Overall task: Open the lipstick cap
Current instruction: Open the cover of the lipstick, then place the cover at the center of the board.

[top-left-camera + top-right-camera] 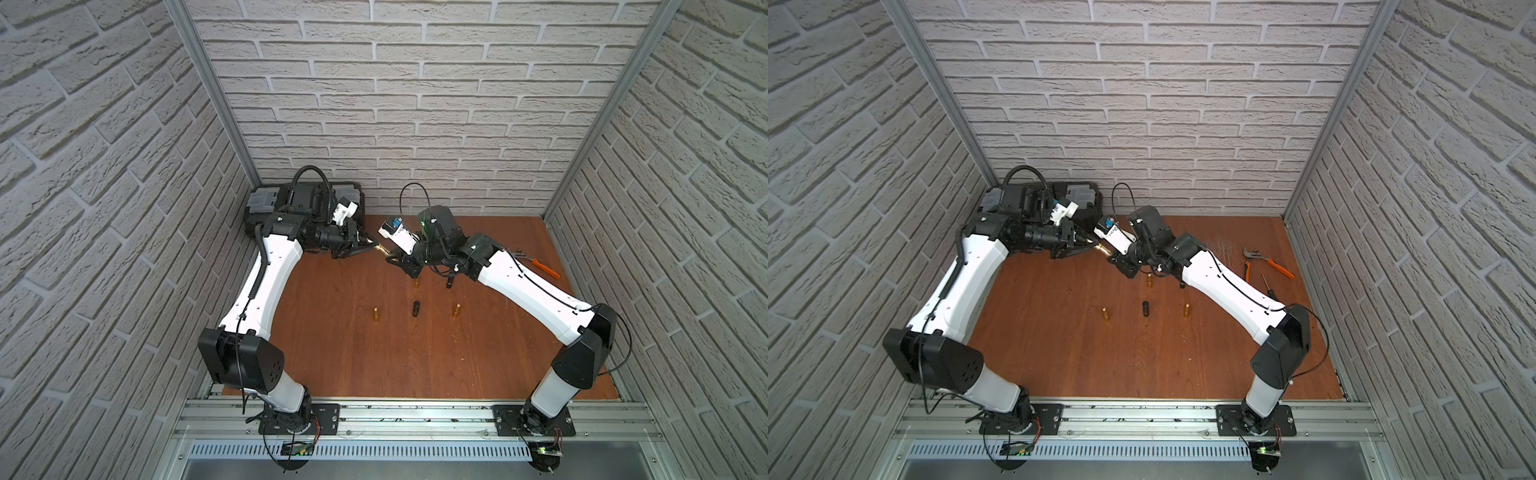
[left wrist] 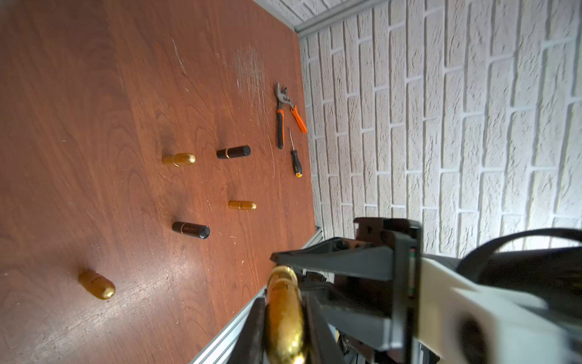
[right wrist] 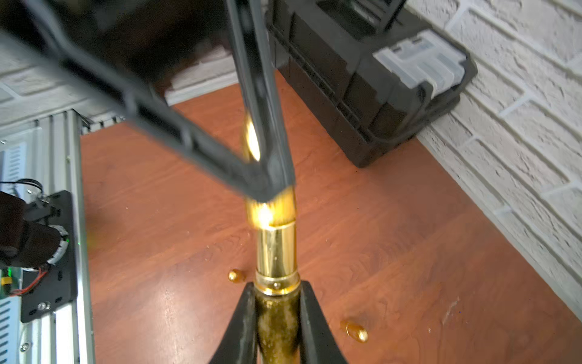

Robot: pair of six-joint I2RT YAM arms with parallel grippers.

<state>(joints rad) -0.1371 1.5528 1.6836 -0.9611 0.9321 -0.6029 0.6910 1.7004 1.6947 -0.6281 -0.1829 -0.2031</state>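
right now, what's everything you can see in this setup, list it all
table: 1, reddish-brown wood, under everything
gold lipsticks: 3, gold, standing apart at mid-table
black lipsticks: 2, black, standing among the gold ones
held lipstick: 1, gold, in the air between both hands, shiny inner tube showing
pliers: 1, orange and black handles, far right of the table
screwdriver: 1, black handle, beside the pliers
toolbox: 1, black with clear lids, far left corner
left hand: 1, black, shut on one end of the held lipstick
right hand: 1, black, shut on its other end
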